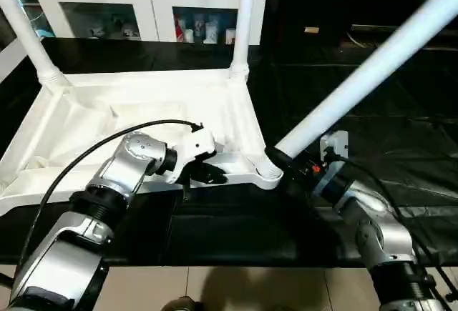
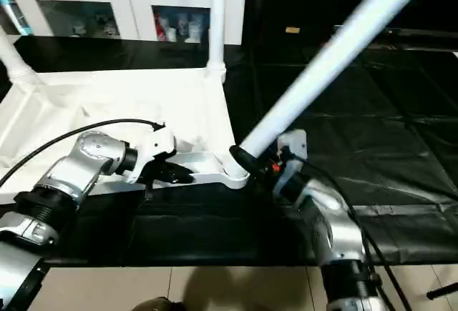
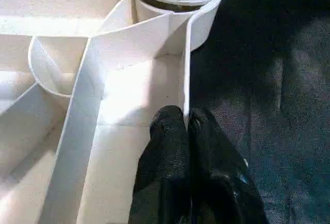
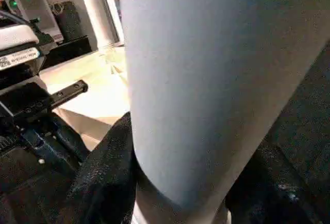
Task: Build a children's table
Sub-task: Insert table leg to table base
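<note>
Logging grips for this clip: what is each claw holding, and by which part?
Left claw pinches the tabletop by its side wall near the corner socket. Right claw grips a leg near its lower end, at that socket.

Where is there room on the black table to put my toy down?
The black cloth to the right of the upturned table top, beyond the tilted leg, lies bare. The strip in front of the top's near rim is bare too. It is crowded at the near right corner socket, where both grippers work.
</note>
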